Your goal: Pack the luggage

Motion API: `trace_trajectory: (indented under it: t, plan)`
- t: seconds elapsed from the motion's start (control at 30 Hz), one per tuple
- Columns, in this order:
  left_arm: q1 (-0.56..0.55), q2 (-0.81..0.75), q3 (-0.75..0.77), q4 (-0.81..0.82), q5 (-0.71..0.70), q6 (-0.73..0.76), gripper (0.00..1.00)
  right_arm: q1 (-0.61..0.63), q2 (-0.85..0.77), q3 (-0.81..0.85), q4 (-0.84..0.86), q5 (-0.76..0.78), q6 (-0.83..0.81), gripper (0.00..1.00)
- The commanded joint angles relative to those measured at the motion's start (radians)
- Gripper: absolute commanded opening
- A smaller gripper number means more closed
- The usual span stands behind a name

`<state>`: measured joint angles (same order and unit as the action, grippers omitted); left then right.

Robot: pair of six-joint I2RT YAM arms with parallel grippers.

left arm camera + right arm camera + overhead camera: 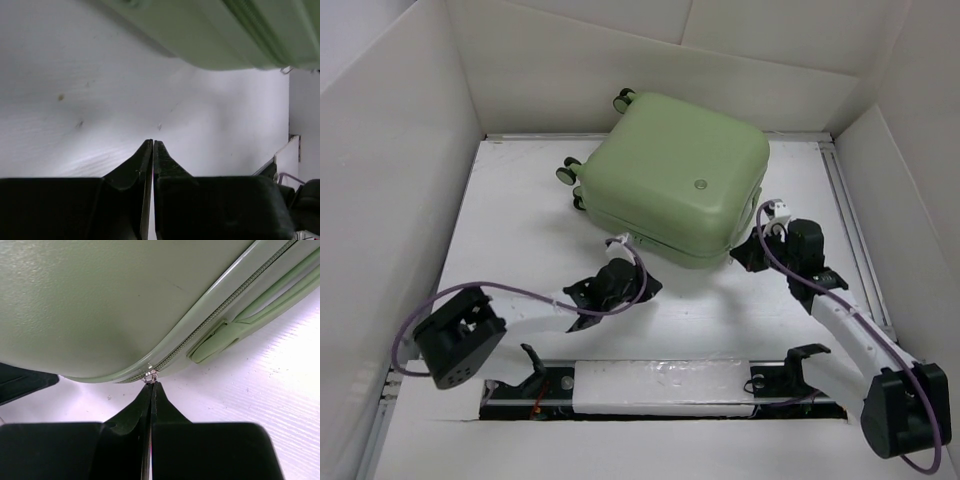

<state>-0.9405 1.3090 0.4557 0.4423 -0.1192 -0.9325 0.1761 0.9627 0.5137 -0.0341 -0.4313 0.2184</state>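
At luggage (pixel 100 300) edge, zipper pull (pixel 149 375), seemingly pinched.

Closed sage-green suitcase (pixel 675 175) lies flat on the white table (pixel 520 230). Left gripper (pixel 620 255) sits just off its near edge. Right gripper (pixel 740 254) apparently touches its near-right corner.
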Motion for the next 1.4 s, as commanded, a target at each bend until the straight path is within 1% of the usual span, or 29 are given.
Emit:
trace_trajectory:
  t: [0.0, 0.03, 0.07, 0.17, 0.2, 0.3, 0.33, 0.43, 0.47, 0.57, 0.6, 0.73, 0.8, 0.83, 0.9, 0.93, 0.97, 1.07, 1.13, 1.23, 1.37]
  plan:
    - [-0.001, 0.085, 0.08, 0.196, 0.004, 0.012, 0.0, -0.009, -0.062, 0.048, 0.106, -0.021, -0.031, 0.0]
    - [-0.001, 0.108, 0.09, 0.261, 0.013, 0.012, 0.0, 0.003, -0.062, 0.019, 0.106, -0.021, -0.031, 0.0]
    - [0.008, 0.157, 0.109, 0.286, 0.013, -0.002, 0.0, 0.013, -0.083, 0.0, 0.106, -0.021, -0.021, 0.0]
    - [0.008, 0.234, 0.153, 0.36, 0.038, -0.014, 0.0, 0.057, -0.123, -0.072, 0.115, 0.015, 0.012, 0.0]
    - [0.008, 0.281, 0.153, 0.383, 0.05, -0.025, 0.0, 0.071, -0.163, -0.09, 0.125, 0.016, 0.038, 0.0]
    - [0.008, 0.353, 0.178, 0.485, 0.059, -0.057, 0.0, 0.144, -0.261, -0.148, 0.125, 0.066, 0.082, 0.0]
    - [0.017, 0.371, 0.187, 0.507, 0.075, -0.068, 0.0, 0.192, -0.284, -0.158, 0.125, 0.1, 0.111, 0.0]
    - [0.017, 0.432, 0.233, 0.532, 0.094, -0.078, 0.0, 0.262, -0.359, -0.181, 0.103, 0.15, 0.169, 0.0]
    - [0.017, 0.446, 0.242, 0.532, 0.095, -0.078, 0.0, 0.314, -0.373, -0.181, 0.103, 0.169, 0.183, 0.0]
    - [0.017, 0.489, 0.264, 0.57, 0.119, -0.097, 0.0, 0.403, -0.383, -0.181, 0.103, 0.29, 0.209, 0.0]
    - [0.017, 0.489, 0.264, 0.582, 0.119, -0.107, 0.0, 0.458, -0.366, -0.172, 0.103, 0.355, 0.21, 0.0]
    - [0.017, 0.51, 0.284, 0.602, 0.131, -0.118, 0.0, 0.569, -0.257, -0.162, 0.148, 0.445, 0.239, 0.0]
    - [0.006, 0.51, 0.284, 0.602, 0.131, -0.118, 0.0, 0.617, -0.179, -0.152, 0.197, 0.473, 0.26, 0.0]
    - [0.006, 0.51, 0.293, 0.602, 0.131, -0.118, 0.0, 0.675, -0.156, -0.138, 0.212, 0.515, 0.26, 0.0]
    - [0.006, 0.519, 0.293, 0.602, 0.141, -0.118, 0.0, 0.735, -0.093, -0.095, 0.223, 0.561, 0.276, 0.0]
    - [0.006, 0.519, 0.302, 0.602, 0.141, -0.118, 0.0, 0.794, -0.075, -0.077, 0.223, 0.586, 0.288, 0.0]
    - [0.006, 0.53, 0.302, 0.613, 0.157, -0.118, 0.0, 0.821, -0.061, -0.045, 0.223, 0.641, 0.288, 0.0]
    - [0.016, 0.55, 0.302, 0.66, 0.182, -0.127, 0.0, 0.897, -0.001, 0.005, 0.223, 0.715, 0.299, 0.0]
    - [0.025, 0.561, 0.293, 0.691, 0.194, -0.141, 0.0, 0.921, 0.042, 0.046, 0.223, 0.746, 0.308, 0.0]
    - [0.046, 0.581, 0.253, 0.763, 0.228, -0.167, 0.0, 0.921, 0.106, 0.094, 0.232, 0.769, 0.308, 0.0]
    - [0.046, 0.566, 0.204, 0.786, 0.228, -0.167, 0.0, 0.921, 0.194, 0.146, 0.232, 0.796, 0.317, 0.0]
